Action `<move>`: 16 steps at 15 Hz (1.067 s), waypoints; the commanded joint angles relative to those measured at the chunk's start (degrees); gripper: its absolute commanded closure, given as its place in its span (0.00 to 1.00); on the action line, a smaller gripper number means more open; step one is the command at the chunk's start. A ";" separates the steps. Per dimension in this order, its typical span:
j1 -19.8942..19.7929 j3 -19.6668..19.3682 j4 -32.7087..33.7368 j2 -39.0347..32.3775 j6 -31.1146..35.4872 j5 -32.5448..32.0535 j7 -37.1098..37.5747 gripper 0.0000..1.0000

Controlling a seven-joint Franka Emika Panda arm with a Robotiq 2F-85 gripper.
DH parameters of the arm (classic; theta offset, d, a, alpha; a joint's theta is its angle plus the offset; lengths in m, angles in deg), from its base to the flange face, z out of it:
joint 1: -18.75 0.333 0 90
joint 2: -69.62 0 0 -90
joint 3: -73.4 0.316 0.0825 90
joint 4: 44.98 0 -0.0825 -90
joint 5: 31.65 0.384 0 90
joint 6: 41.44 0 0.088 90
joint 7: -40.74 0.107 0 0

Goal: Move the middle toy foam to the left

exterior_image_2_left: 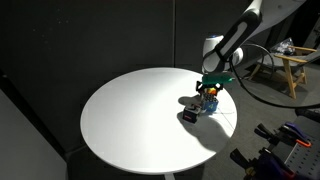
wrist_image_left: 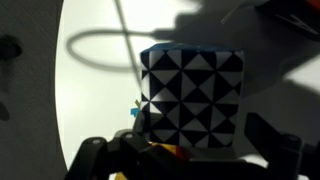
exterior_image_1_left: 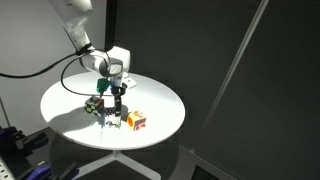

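The middle toy foam (wrist_image_left: 193,95), a cube with a white face of black triangles and a bit of blue at its side, fills the wrist view. It also shows in both exterior views (exterior_image_1_left: 108,119) (exterior_image_2_left: 208,103), near the table's edge on the robot's side. My gripper (wrist_image_left: 190,150) (exterior_image_1_left: 117,100) (exterior_image_2_left: 208,91) reaches straight down over it. The gripper is open, not shut on the cube. The cube rests on the table.
A green-black-white checkered cube (exterior_image_1_left: 95,103) sits close beside the gripper on the robot's side. An orange-yellow-red cube (exterior_image_1_left: 136,121) sits on the other side. All are on a round white table (exterior_image_1_left: 160,95) (exterior_image_2_left: 130,115). Dark curtains surround it.
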 commanded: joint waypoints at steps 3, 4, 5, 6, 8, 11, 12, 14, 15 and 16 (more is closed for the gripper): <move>0.41 -0.57 0.06 -0.52 0.06 -0.35 -0.55 0.34; 0.35 -0.49 0.14 -0.38 -0.15 -0.32 -0.75 0.44; 0.30 -0.35 0.27 -0.11 -0.38 -0.26 -1.04 0.50; 0.30 -0.26 0.28 0.20 -0.62 -0.36 -1.46 0.57; 0.31 -0.07 0.28 0.90 -1.38 -0.47 -2.36 0.70; 0.30 0.18 0.48 2.14 -3.03 -0.55 -4.14 0.90; 0.35 0.25 0.49 2.48 -3.55 -0.59 -4.75 0.95; 0.69 0.29 0.45 3.15 -4.32 -0.84 -5.51 0.94; 0.87 0.33 0.43 3.48 -4.67 -1.01 -5.84 0.97; 1.03 0.43 0.42 3.90 -5.32 -1.16 -6.34 0.98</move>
